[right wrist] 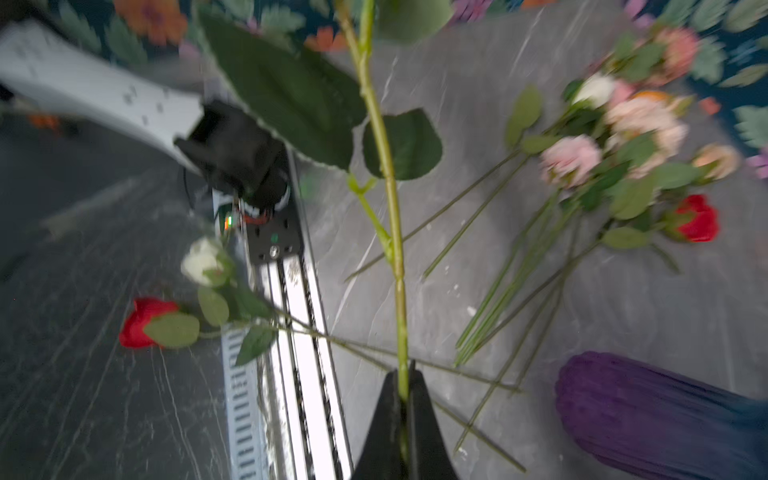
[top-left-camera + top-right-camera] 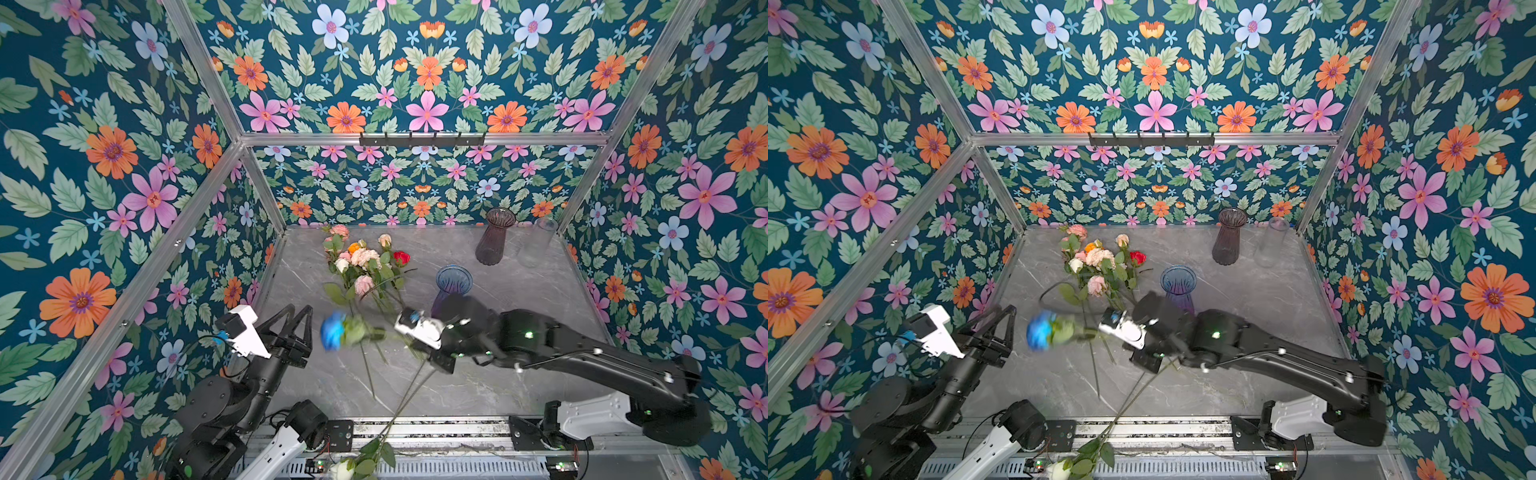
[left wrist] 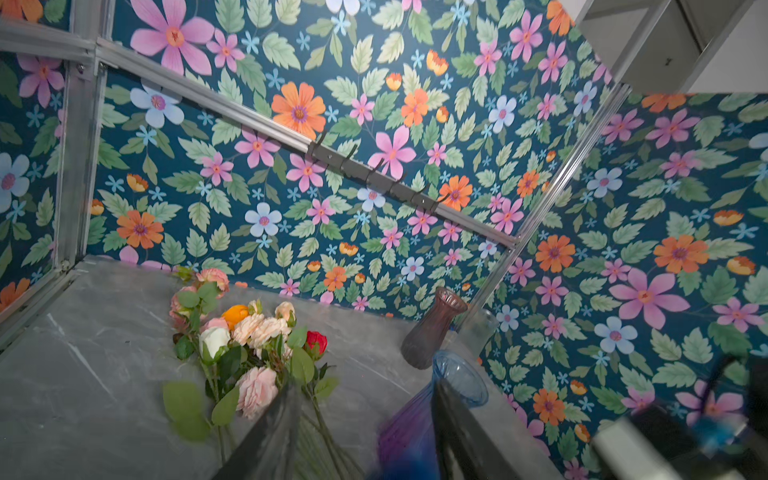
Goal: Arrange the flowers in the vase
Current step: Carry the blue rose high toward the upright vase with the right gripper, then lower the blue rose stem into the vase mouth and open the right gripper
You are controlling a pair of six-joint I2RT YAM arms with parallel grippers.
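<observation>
1. Right gripper (image 1: 402, 374) first: the jaws are clenched tight on a green stem (image 1: 390, 187), and the right wrist view shows it pinched squarely between both fingers, with leaves further up.
2. That stem carries the blue flower head (image 2: 332, 330). It is blurred in both top views and sits between the 2 grippers, with the stem running across to the right arm's wrist.
3. Left gripper (image 2: 300, 308): the jaws are released, roughly half apart, with nothing between them. It sits on the left of the table (image 2: 457, 395), near the blue head but apart from it.
4. The blue vase (image 2: 454, 281) stands upright just behind the right arm's wrist, which hides its base in both top views.
5. The pile of flowers (image 2: 361, 262) lies on the table at the back, left of centre. The pink, cream, white, orange and red heads point toward the back wall, and the bare stems fan out toward the front.
6. 2 more flowers lie out front: a white rose (image 2: 343, 471) and a red rose (image 1: 143, 322). Their heads rest past the front rail, and their long stems slant back across the table, passing under the gripped stem in the right wrist view.
7. In the back right corner, a purple vase (image 2: 494, 237) and a clear vase (image 2: 540, 241) stand upright side by side, well apart from the pile.
</observation>
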